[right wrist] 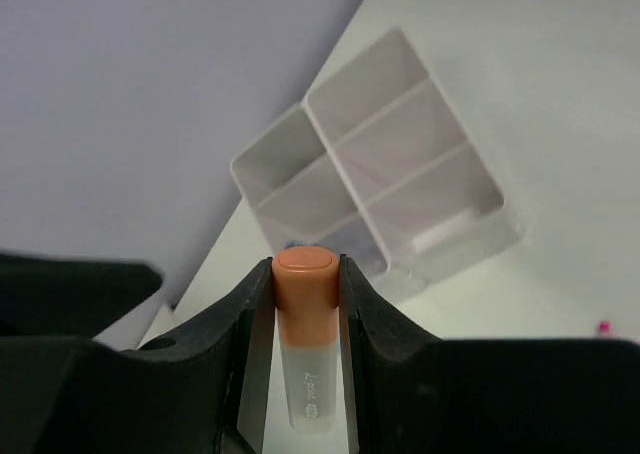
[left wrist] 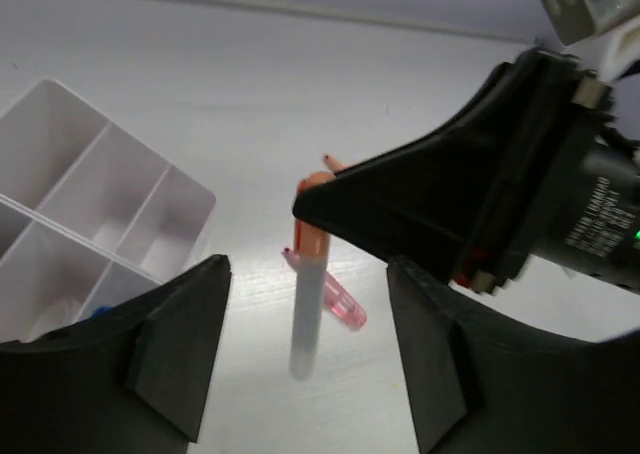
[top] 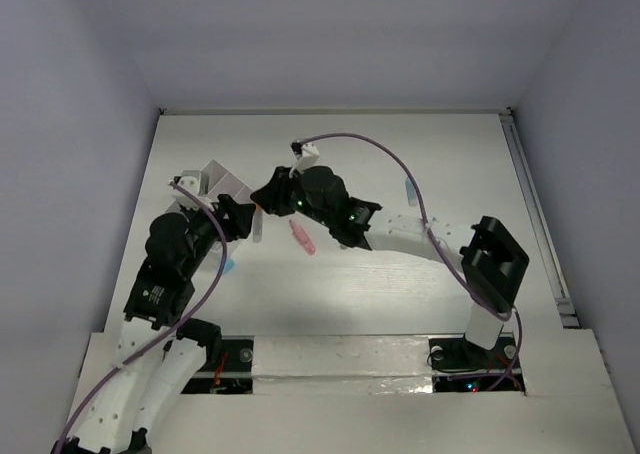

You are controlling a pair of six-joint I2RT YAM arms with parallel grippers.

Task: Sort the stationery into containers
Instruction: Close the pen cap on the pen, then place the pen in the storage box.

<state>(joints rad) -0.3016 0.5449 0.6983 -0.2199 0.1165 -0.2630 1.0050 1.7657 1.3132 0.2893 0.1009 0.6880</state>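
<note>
In the left wrist view the left gripper (left wrist: 310, 364) fills the bottom of the frame, its two black fingers (left wrist: 180, 344) spread wide with nothing between them. Just above that gap hangs the orange-capped marker (left wrist: 308, 309), nearly upright, cap uppermost and clear barrel pointing down. The right gripper (left wrist: 340, 206) reaches in from the right of the frame and pinches it at the cap. The right wrist view shows the grip closely: both fingers (right wrist: 255, 304) are pressed against the sides of the orange cap, at the bottom centre of the frame.

Under the held marker a pink marker (left wrist: 338, 301) lies flat on the white table (left wrist: 400, 94), slanting toward the lower right.

Farther off, at the left edge of the frame, stand the containers (left wrist: 150, 199). They form one white translucent box, split by thin walls into several open-top compartments. A small bit of blue (left wrist: 100, 312) shows in the nearest compartment, partly hidden behind the left finger. What it is cannot be told. The other compartments in view show only their pale floors.

From above, the containers (top: 222, 181) sit at centre left, just beyond both grippers. A light blue piece (top: 409, 188) lies well apart, right of centre.
</note>
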